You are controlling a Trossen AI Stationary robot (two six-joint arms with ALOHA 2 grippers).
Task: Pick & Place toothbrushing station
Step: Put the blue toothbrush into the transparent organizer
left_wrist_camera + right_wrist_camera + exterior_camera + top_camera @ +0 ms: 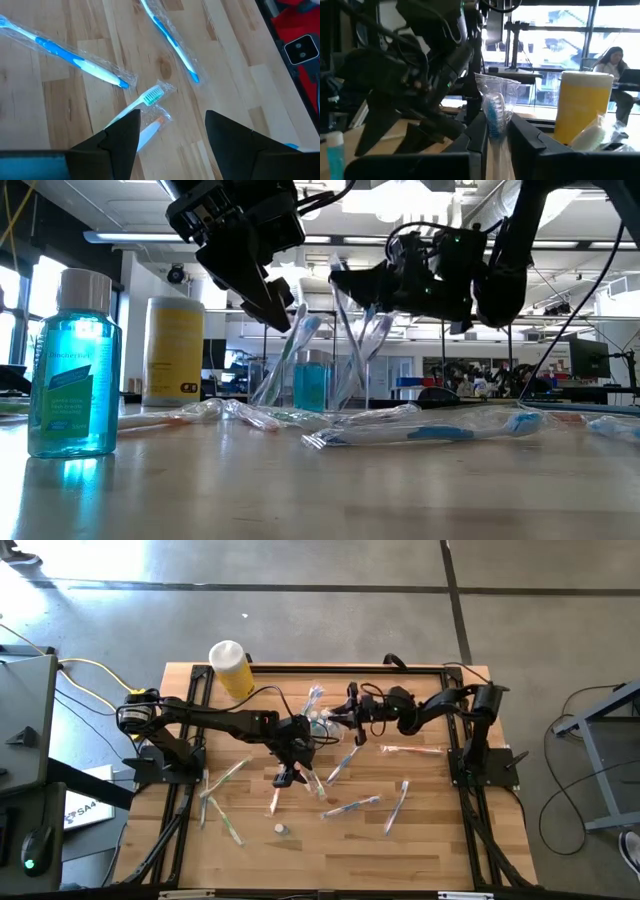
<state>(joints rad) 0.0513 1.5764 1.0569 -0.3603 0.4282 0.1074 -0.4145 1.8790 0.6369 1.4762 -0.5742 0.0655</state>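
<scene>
We keep the right claw [495, 137] pinched on its wrapped toothbrush [494, 117] and lower it upright into the holder cup [322, 723]; the left claw [172, 132] hangs spread above the worktop [235, 75].

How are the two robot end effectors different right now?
The left end effector is open and empty, pointing down over wrapped toothbrushes lying flat on the table. The right end effector is shut on a wrapped blue toothbrush, holding it upright, and it points sideways toward the yellow cylinder. Both have two dark fingers and sit near the table's middle.
</scene>
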